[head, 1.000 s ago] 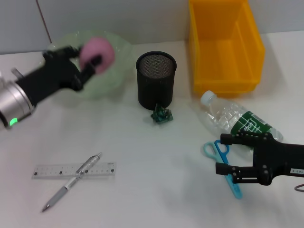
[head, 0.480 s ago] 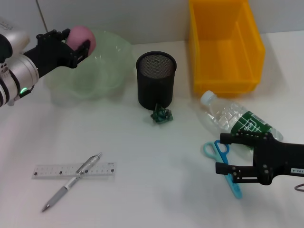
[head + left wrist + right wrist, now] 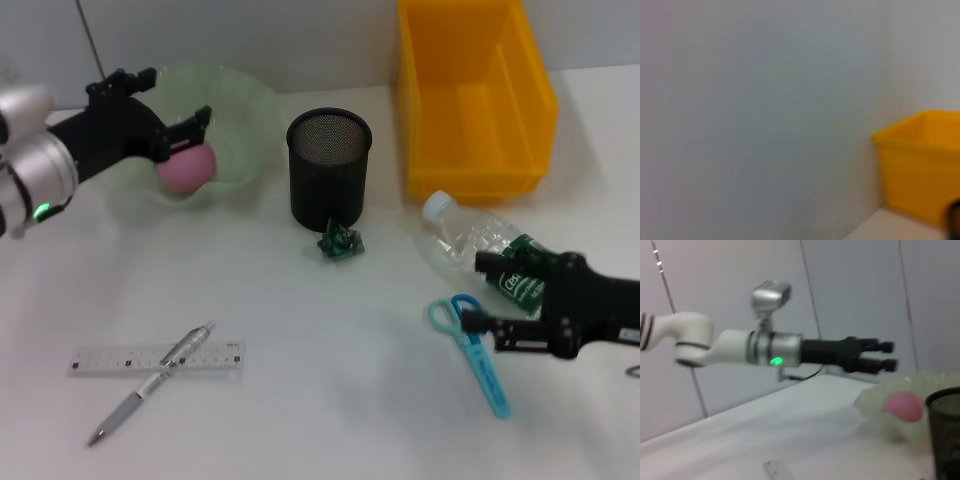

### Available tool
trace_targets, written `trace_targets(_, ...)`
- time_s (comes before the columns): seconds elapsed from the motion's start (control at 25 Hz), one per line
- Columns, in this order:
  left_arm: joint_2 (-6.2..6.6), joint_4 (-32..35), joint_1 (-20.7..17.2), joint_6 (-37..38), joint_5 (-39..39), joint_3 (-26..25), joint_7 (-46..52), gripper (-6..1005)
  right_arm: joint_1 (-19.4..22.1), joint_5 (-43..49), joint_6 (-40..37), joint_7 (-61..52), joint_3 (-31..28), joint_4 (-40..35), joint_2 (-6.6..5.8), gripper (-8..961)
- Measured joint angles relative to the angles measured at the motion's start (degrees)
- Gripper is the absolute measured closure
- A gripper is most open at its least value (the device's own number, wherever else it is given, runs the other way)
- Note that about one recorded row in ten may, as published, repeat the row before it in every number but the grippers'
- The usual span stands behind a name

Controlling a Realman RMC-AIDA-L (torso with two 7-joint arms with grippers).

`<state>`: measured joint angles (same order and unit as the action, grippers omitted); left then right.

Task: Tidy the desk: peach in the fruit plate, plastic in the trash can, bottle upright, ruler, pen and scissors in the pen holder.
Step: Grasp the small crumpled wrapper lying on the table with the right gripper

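Two wide claws: left claw (image 3: 165, 105) above peach (image 3: 187, 168), right claw (image 3: 488, 296) by green-labelled bottle (image 3: 478, 250).

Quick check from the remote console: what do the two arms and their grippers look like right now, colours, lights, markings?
Left arm: silver-white rounded links, a lit green indicator light on the wrist, ending in a black left gripper with blocky fingers. In the right wrist view a thin dark cable hangs beneath its wrist. Right arm: only the black right gripper shows, boxy with visible screws and a small white label near the frame edge.

You have the pink peach (image 3: 187, 168) resting in the pale green fruit plate (image 3: 240, 110); the clear bottle (image 3: 470, 247) lies on its side.
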<state>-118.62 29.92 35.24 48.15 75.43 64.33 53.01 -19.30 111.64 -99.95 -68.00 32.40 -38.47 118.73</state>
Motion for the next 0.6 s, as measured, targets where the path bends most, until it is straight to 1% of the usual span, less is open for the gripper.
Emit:
trace_targets(0.04,0.00,0.0,0.0,0.0,0.0,0.0,0.0,152,0.0,0.0,0.0,0.0,0.0,0.0,0.00,135)
trace_targets(0.08,0.04,2.1,-2.2,2.6,0.0,1.4,0.9,152,0.0,0.0,0.0,-3.3,-1.7,-2.7,0.36,135)
trace_targets(0.12,0.04,2.1,-2.2,2.6,0.0,1.4,0.9,152,0.0,0.0,0.0,-3.3,-1.7,-2.7,0.36,135)
trace_targets(0.16,0.04,2.1,-2.2,2.6,0.0,1.4,0.9,152,-0.3,0.0,0.5,-6.6,-2.2,-4.4,0.41,135)
trace_targets(0.2,0.09,4.6,-4.8,6.5,0.0,2.7,1.9,151,-1.1,0.0,1.4,-13.7,-2.3,-8.0,0.43,135)
trace_targets(0.24,0.27,6.5,-9.7,15.6,0.1,3.8,1.1,151,-1.1,0.0,1.4,-13.7,-2.3,-8.0,0.43,135)
trace_targets(0.28,0.31,6.3,-11.1,18.7,0.2,4.0,0.2,151,-1.6,0.3,1.9,-21.0,-0.7,-13.1,0.49,135)
trace_targets(0.32,0.32,6.2,-11.6,20.0,0.2,4.2,-0.2,151,-1.6,0.3,1.9,-21.0,-0.7,-13.1,0.49,135)
trace_targets(0.36,0.39,5.9,-12.8,22.3,0.3,4.5,-0.9,151,-1.7,0.4,2.0,-24.1,0.9,-16.4,0.60,135)
trace_targets(0.4,0.45,5.3,-14.0,24.8,0.9,5.2,-1.3,151,-1.7,0.5,2.7,-30.2,4.9,-23.1,0.78,135)
trace_targets(0.44,0.45,5.3,-14.0,24.8,0.9,5.2,-1.3,151,-1.7,0.5,2.7,-30.2,4.9,-23.1,0.78,136)
trace_targets(0.48,0.49,5.1,-14.6,26.1,1.8,5.5,-1.3,151,-1.6,1.3,4.6,-36.9,10.5,-30.4,0.84,136)
trace_targets(0.52,0.49,5.0,-14.9,27.0,2.9,5.6,-1.2,151,-1.6,1.3,4.6,-36.9,10.5,-30.4,0.84,136)
trace_targets(0.56,0.49,4.9,-15.0,27.5,3.5,5.6,-1.1,150,-1.7,2.2,5.6,-39.6,12.6,-33.4,0.82,136)
trace_targets(0.6,0.43,4.3,-15.0,28.6,4.8,5.6,-0.9,150,-2.3,5.8,7.1,-45.8,17.1,-39.2,0.72,136)
